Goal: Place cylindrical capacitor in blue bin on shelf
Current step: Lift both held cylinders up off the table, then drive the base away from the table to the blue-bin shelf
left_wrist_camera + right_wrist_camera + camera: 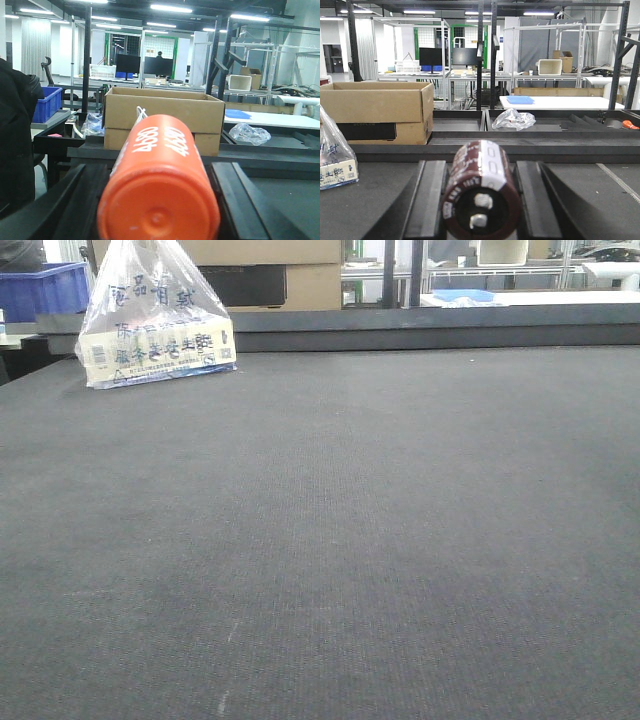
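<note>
- Between the dark fingers [429,200] of the right tool [480,167] sits the capacitor [481,197]. It is a brown can with two metal knobs on its end. The tool is closed on it from both sides.
- The left tool [155,170] is closed on an orange cylinder [160,200] marked 4680.
- I think this is the carry step. The capacitor is held up, but it is not in a bin yet.
- Next, the right arm must reach over the blue bin [45,292] and let go gently.
- The front view shows the desk [350,540], a plastic bag [150,320] and that bin far off, but no arms. Only the wrist views show what is held.
- I can make out metal shelves in the background.
</note>
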`<state>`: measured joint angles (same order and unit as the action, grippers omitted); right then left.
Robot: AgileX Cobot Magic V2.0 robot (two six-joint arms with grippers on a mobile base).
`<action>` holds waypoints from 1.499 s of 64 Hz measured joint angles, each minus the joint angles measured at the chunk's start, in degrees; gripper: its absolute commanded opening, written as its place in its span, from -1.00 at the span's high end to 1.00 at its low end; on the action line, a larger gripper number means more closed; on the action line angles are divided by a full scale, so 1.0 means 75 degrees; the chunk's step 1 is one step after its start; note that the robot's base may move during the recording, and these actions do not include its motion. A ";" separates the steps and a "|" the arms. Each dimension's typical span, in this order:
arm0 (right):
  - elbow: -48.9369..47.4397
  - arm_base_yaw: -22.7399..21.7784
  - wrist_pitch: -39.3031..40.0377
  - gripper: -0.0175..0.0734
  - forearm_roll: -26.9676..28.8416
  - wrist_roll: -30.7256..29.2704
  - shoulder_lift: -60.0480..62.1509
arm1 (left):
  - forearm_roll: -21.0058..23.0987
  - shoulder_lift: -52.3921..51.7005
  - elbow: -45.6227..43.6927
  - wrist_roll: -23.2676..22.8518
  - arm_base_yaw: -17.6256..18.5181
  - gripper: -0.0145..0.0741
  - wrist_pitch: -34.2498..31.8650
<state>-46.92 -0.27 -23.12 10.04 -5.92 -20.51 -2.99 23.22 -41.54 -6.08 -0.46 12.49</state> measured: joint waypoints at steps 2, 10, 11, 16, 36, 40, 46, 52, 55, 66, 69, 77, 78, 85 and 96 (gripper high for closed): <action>0.0000 0.0000 0.0000 0.97 0.0000 0.0000 0.0000 | 0.0000 0.0000 0.0000 0.0000 0.0000 0.92 0.0000; 0.0000 0.0000 0.0000 0.97 0.0000 0.0000 0.0000 | 0.0000 0.0000 0.0000 0.0000 0.0000 0.92 0.0000; 0.0000 0.0000 0.0000 0.97 0.0000 0.0000 0.0000 | 0.0000 0.0000 0.0000 0.0000 0.0000 0.92 0.0000; 0.0000 0.0000 0.0000 0.97 0.0000 0.0000 0.0000 | 0.0000 0.0000 0.0000 0.0000 0.0000 0.92 0.0000; 0.0000 0.0000 0.0000 0.97 0.0000 0.0000 0.0000 | 0.0000 0.0000 0.0000 0.0000 0.0000 0.92 0.0000; 0.0000 0.0000 0.0000 0.97 0.0000 0.0000 0.0000 | 0.0000 0.0000 0.0000 0.0000 0.0000 0.92 0.0000; 0.0000 0.0000 -0.0016 0.97 0.0000 0.0000 0.0000 | 0.0000 0.0000 0.0000 0.0000 0.0000 0.92 0.0000; 0.0000 0.0000 -0.0016 0.97 0.0000 0.0000 0.0000 | 0.0000 0.0000 0.0000 0.0000 0.0000 0.92 0.0000; 0.0000 0.0000 -0.0016 0.97 0.0000 0.0000 0.0000 | 0.0000 0.0000 0.0000 0.0000 0.0000 0.92 0.0000; 0.0000 0.0000 -0.0011 0.97 -0.0005 0.0000 0.0015 | 0.0000 -0.0058 0.0012 0.0000 0.0000 0.92 -0.0005; 0.0000 0.0000 -0.0028 0.97 -0.0005 0.0000 0.0015 | 0.0000 -0.0079 0.0016 0.0000 0.0000 0.92 -0.0005; 0.0000 0.0000 -0.0028 0.97 -0.0005 0.0000 0.0031 | 0.0000 -0.0116 0.0031 0.0000 0.0000 0.92 -0.0005; 0.0000 0.0000 -0.0028 0.97 -0.0005 0.0000 0.0047 | 0.0000 -0.0130 0.0031 0.0000 0.0000 0.92 -0.0005; 0.0000 0.0000 -0.0028 0.97 -0.0005 0.0000 0.0046 | 0.0000 -0.0145 0.0031 0.0000 0.0000 0.92 -0.0005; 0.0000 0.0000 -0.0028 0.97 -0.0005 0.0000 0.0046 | 0.0000 -0.0145 0.0031 0.0000 0.0000 0.92 -0.0005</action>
<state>-46.92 -0.27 -23.33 10.00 -5.92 -20.17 -2.99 22.13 -41.31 -6.08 -0.46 12.45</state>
